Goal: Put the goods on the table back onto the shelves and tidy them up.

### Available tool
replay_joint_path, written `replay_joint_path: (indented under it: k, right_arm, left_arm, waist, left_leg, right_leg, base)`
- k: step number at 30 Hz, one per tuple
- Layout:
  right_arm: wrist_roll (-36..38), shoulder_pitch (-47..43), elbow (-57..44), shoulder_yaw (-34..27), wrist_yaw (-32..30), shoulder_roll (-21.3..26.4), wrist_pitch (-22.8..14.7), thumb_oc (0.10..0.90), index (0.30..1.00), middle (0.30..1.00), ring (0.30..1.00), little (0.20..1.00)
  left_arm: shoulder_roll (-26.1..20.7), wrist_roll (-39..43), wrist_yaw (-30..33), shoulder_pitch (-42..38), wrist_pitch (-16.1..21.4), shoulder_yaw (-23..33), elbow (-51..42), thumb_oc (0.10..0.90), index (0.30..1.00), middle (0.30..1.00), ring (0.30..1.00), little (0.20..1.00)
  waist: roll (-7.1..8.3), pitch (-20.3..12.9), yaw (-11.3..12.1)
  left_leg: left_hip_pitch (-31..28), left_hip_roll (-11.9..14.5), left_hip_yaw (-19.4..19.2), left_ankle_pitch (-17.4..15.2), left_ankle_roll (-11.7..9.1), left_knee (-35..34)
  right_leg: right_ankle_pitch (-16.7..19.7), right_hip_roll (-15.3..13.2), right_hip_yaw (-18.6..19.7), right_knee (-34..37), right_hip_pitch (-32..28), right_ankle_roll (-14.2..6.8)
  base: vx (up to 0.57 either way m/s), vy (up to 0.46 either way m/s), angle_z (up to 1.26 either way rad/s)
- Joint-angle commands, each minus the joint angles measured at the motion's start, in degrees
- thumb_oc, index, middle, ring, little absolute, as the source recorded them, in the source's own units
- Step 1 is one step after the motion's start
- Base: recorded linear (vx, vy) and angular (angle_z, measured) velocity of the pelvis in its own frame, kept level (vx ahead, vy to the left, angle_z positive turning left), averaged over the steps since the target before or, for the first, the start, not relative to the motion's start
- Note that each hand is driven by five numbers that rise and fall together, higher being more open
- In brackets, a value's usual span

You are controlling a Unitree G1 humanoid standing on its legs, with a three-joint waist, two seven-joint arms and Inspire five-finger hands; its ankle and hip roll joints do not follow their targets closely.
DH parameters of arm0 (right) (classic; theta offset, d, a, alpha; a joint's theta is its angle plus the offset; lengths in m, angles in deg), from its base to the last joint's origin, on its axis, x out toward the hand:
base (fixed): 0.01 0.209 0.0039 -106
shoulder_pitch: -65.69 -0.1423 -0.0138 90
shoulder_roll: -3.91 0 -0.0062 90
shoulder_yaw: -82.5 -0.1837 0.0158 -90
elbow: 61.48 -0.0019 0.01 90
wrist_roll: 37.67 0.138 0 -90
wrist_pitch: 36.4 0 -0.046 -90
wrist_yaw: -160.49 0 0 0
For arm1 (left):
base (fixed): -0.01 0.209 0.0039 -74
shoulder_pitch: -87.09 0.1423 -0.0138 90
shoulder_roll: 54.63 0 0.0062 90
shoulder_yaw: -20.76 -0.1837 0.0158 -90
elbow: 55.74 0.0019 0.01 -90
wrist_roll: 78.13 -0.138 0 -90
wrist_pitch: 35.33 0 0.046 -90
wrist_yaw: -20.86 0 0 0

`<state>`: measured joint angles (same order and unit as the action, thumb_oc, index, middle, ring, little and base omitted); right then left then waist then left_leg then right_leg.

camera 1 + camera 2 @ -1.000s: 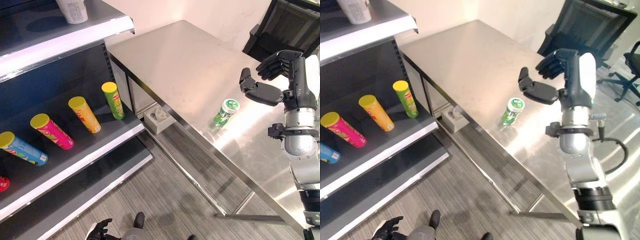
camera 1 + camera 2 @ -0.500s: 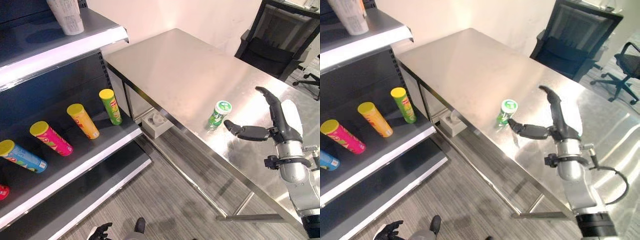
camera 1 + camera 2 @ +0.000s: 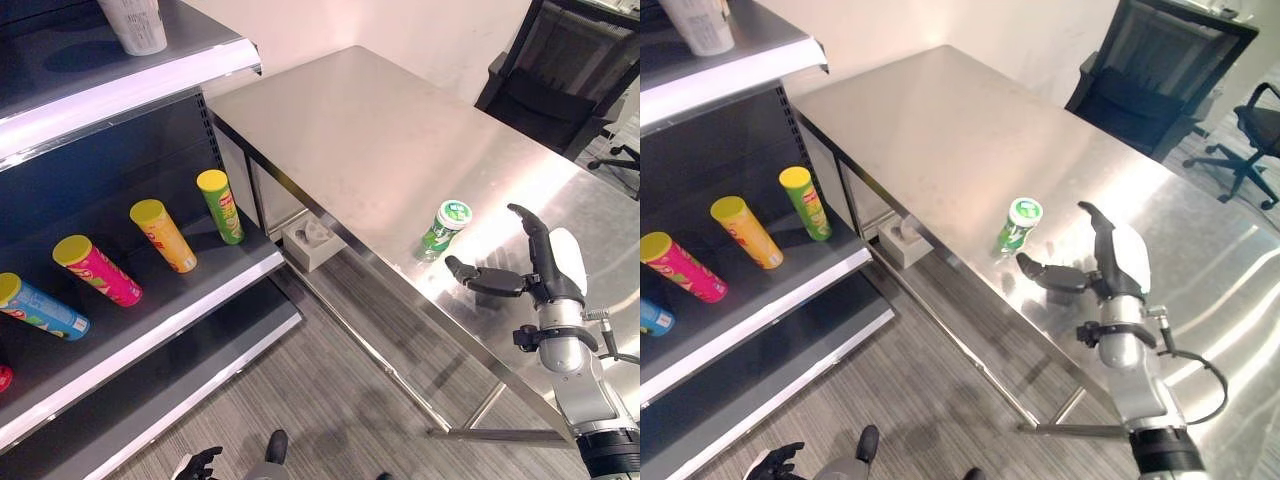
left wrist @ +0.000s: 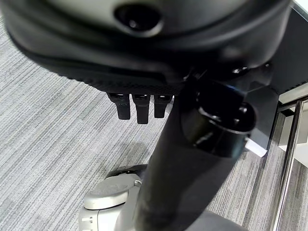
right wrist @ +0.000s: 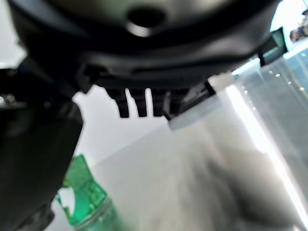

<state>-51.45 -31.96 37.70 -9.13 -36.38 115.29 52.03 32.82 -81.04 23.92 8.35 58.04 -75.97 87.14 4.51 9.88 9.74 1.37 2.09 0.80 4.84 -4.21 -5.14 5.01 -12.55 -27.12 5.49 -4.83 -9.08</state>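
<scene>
The right hand [image 3: 540, 272] hovers low over the steel surface [image 3: 370, 130], fingers straight and thumb spread toward the green can [image 3: 441, 228], grasping nothing. The can stands upright near the surface's front edge, just beside the thumb tip but apart from it. The left hand [image 3: 196, 463] hangs down by the floor, fingers relaxed and empty. On the middle shelf [image 3: 150, 300] stand four tubes: green [image 3: 221, 204], orange [image 3: 163, 234], pink [image 3: 96, 269] and blue [image 3: 38, 307]. A white cup [image 3: 133, 24] stands on the top shelf.
</scene>
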Motion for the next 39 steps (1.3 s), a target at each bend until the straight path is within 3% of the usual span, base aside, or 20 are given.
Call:
replay_joint_path:
  k: [1, 22, 23, 24, 25, 39]
  right_arm:
    - [-1.4, -9.4, -1.4, -1.3, -5.5, 3.7, -2.1, 0.8, 0.9, 0.9, 0.9, 0.9]
    - [-2.7, -15.2, 0.1, 1.3, -9.6, 1.6, -1.2, 0.8, 0.9, 0.9, 0.9, 0.9]
    - [-2.5, -15.2, -0.1, 1.2, -9.7, 1.4, -1.3, 0.679, 0.719, 0.719, 0.719, 0.719]
    - [-2.4, -15.4, 0.0, 1.2, -9.8, 1.4, -1.3, 0.427, 0.34, 0.34, 0.34, 0.34]
    - [-2.4, -15.4, 0.1, 1.3, -9.8, 1.4, -1.3, 0.4, 0.3, 0.3, 0.3, 0.3]
    - [-1.7, -14.2, -0.8, 0.3, -9.2, 1.8, -1.6, 0.4, 0.3, 0.3, 0.3, 0.3]
  left_arm:
    - [-1.5, -1.0, 0.7, -1.3, 1.1, -3.2, 0.7, 0.8, 0.9, 0.9, 0.9, 0.9]
    - [-1.4, -0.6, 1.9, -1.0, 1.2, -4.0, 0.0, 0.8, 0.9, 0.9, 0.9, 0.9]
    - [-1.4, -0.6, 2.0, -1.1, 1.2, -4.1, -0.1, 0.8, 0.9, 0.9, 0.9, 0.9]
    - [-1.4, -0.7, 2.0, -1.1, 1.1, -4.2, 0.1, 0.8, 0.9, 0.9, 0.9, 0.9]
    - [-1.4, -0.7, 2.1, -1.1, 1.1, -4.1, 0.1, 0.8, 0.9, 0.9, 0.9, 0.9]
    - [-1.7, -1.1, 2.1, -0.9, 0.9, -3.7, 0.0, 0.8, 0.9, 0.9, 0.9, 0.9]
  waist:
    - [-0.89, -1.0, 2.0]
    - [-1.16, 0.1, 3.4]
    - [-1.15, 0.1, 3.4]
    - [-1.07, 0.1, 3.4]
    - [-1.08, 0.2, 3.5]
    - [-0.51, 0.0, 3.1]
  left_leg:
    - [0.8, 1.5, -4.0, -3.3, -0.1, 0.1]
    - [1.4, 0.6, -3.6, -4.0, 0.9, 0.1]
    - [1.3, 0.6, -3.6, -4.0, 0.9, 0.1]
    - [1.5, 0.5, -3.5, -3.7, 1.0, 0.1]
    - [1.2, 0.6, -3.5, -4.0, 0.9, 0.1]
    - [0.5, 0.7, -3.7, -4.4, 0.8, 0.1]
  right_leg:
    - [-1.5, -2.3, -1.0, -1.8, -0.2, -2.8]
    - [-1.3, -3.2, -0.9, -2.7, 0.9, -3.1]
    - [-1.3, -3.3, -0.9, -2.8, 1.0, -3.2]
    - [-1.1, -3.4, -1.0, -2.8, 1.1, -3.1]
    - [-1.3, -3.3, -0.9, -2.9, 0.9, -3.2]
    - [-1.3, -3.1, -1.0, -2.7, 0.4, -3.2]
  base:
    - [0.0, 0.0, 0.0]
    - [0.0, 0.003, 0.0]
    - [0.0, 0.0, 0.0]
    - [0.0, 0.0, 0.0]
    - [0.0, 0.0, 0.0]
    - [0.0, 0.0, 0.0]
